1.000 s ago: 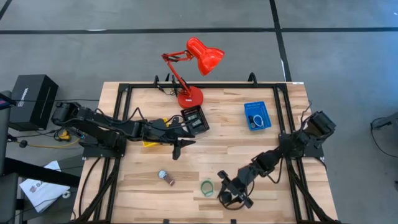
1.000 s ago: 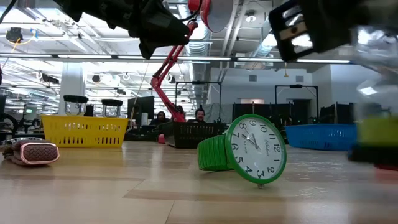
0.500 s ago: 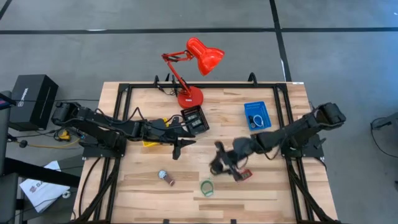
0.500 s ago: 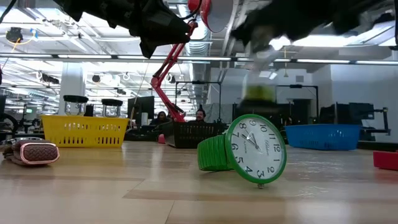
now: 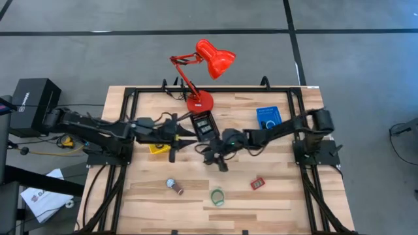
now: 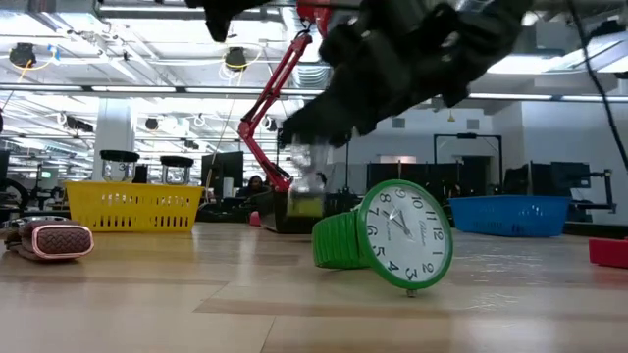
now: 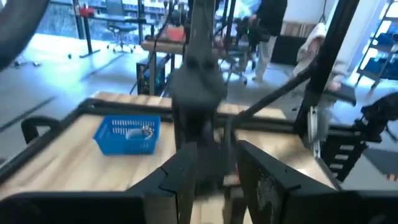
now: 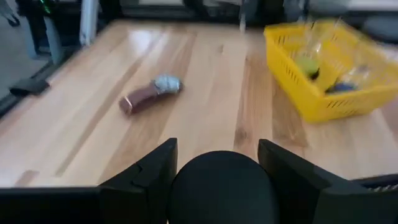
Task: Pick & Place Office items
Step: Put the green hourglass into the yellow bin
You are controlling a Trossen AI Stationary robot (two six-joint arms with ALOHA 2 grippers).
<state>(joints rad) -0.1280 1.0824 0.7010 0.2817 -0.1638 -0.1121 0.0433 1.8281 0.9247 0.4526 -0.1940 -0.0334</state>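
a pale wooden worktop framed by black rails is seen from above, standing on a grey floor. a red desk lamp stands at the far edge. a black mesh tray sits just in front of the lamp base, a blue mesh tray lies toward the right, and a yellow mesh tray is mostly hidden under the left arm. in the low view a large industrial room with ceiling lights and desks is seen behind the worktop.

near the front edge a green watch lies by itself; in the low view its white dial faces the camera. a brown-strapped watch lies to its left, and a small red rectangular piece to its right, all well apart.

the right end effector is held over the middle of the worktop, just in front of the black tray, its fingers spread around a clear sand timer with black ends. the left end effector is held beside the yellow tray with its fingers parted.

compared with one second ago, the right arm has been swung from the front right corner to the centre, the red piece has been left uncovered on the worktop, and the left arm has been drawn back slightly.
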